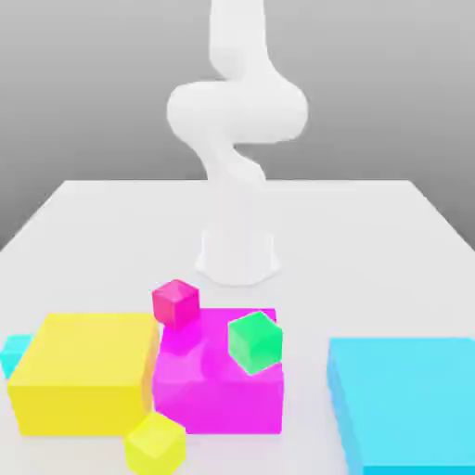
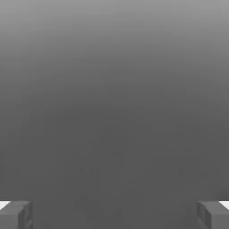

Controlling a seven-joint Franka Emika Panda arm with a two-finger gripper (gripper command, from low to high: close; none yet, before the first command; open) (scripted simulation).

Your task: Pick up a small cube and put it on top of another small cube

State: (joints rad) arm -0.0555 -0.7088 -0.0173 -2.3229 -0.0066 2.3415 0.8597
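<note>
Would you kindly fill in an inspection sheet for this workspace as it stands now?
Surface: white table, blocks grouped at the near edge.
Job's things: small cyan cube, partly hidden behind the large yellow block; one of the other small cubes.
Clutter: large magenta block, large cyan block; two of the small pink, green and yellow cubes.
Grippers: pincer open, holding nothing.
Cables: nothing seen.
Surroundings: plain grey backdrop.

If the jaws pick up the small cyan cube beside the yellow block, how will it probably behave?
The small cyan cube looks rigid, so it likely keeps its shape. Its flat faces suggest sliding, not rolling. The glossy finish may be slippery. The yellow block hides most of it.
</note>
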